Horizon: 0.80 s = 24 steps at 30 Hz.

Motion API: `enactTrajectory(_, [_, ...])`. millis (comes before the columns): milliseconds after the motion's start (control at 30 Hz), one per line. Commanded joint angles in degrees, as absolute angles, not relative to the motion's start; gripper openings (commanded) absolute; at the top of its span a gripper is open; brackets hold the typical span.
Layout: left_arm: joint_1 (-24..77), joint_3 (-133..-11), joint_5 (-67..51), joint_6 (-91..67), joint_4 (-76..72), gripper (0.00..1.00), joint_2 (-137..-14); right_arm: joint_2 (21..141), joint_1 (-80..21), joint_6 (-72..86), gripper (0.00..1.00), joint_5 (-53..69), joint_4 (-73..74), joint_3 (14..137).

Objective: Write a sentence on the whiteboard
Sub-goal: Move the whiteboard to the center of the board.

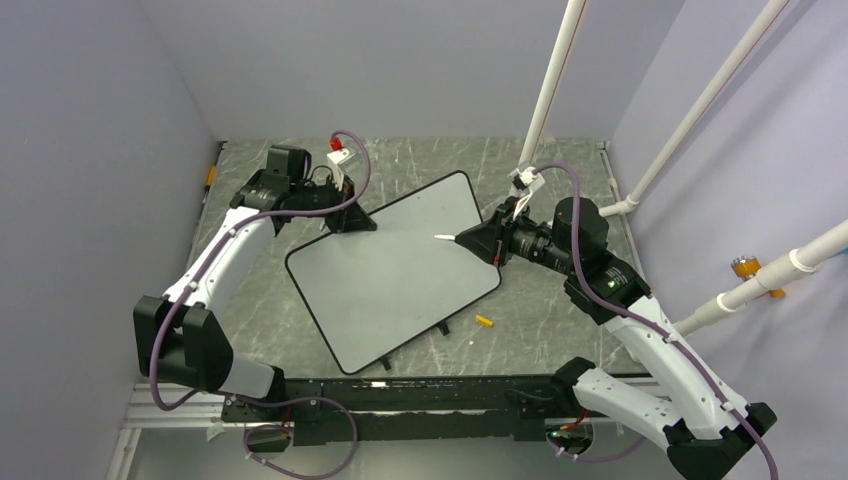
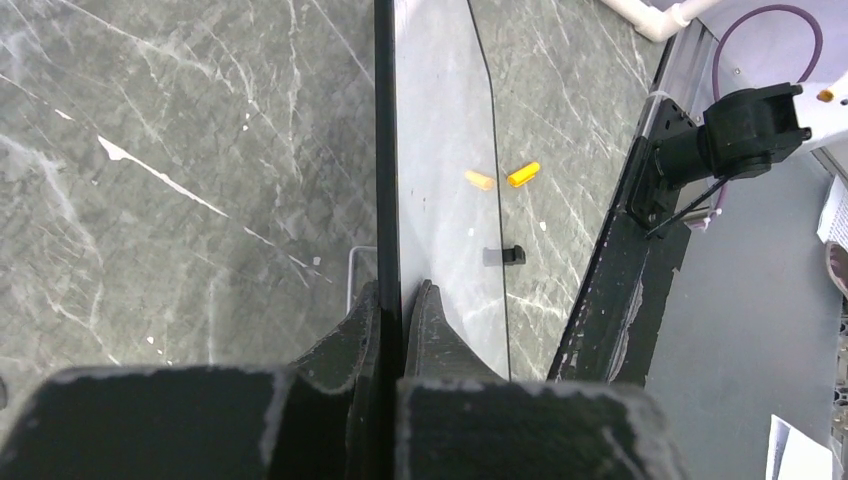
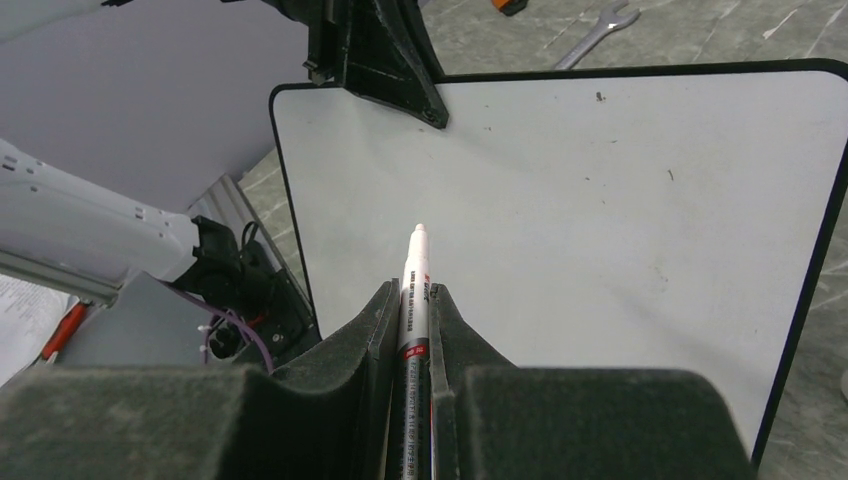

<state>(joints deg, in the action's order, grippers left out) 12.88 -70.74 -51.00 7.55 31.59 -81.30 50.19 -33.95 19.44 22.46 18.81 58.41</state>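
On the left, the far edge of the whiteboard (image 1: 390,275) is pinched tight by the left claw (image 1: 352,215). In the left wrist view the thin black rim is squeezed between the two fingers (image 2: 435,330). The board is held slantwise over the middle of the grey stone table (image 1: 250,310), between the two arms. It is bare, so the sentence is not yet begun.

This pinch should be held firm. If it is let go, the board may be pushed away by the pen.

Further right, a marker (image 3: 417,250) is gripped by the right claw (image 1: 474,240), clenched around its barrel. The white tip is pointed at the board, near its right edge. The tip does not touch the board.

For good letters, the tip should be set down softly. If it is pressed too hard, the tip may be bent or the board shoved. The first letter is best started near one end of the board, so that room is left for every word. Slow, even strokes should be made, and the tip lifted between letters.

On the right, an orange cap (image 1: 484,321) is seen on the table, just beside the board's near edge. It is out of the way and may be left alone.
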Motion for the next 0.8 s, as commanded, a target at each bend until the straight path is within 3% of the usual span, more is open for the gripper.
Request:
enactTrajectory(0, [12.12, -73.83, -32.13, 24.32, 28.86, 0.00, -80.29, 49.65, -34.24, 18.32, 0.00, 26.11, 15.56, 57.14])
enactTrajectory(333, [14.15, -69.99, -27.05, 23.98, 25.14, 0.00, -75.25, 49.14, -37.93, 15.79, 0.00, 25.50, 13.84, 54.87])
enactTrajectory(767, [15.53, -66.97, -17.23, 26.83, 23.38, 0.00, -71.69, 53.23, -48.78, 10.90, 0.00, 8.87, 16.73, 57.04])
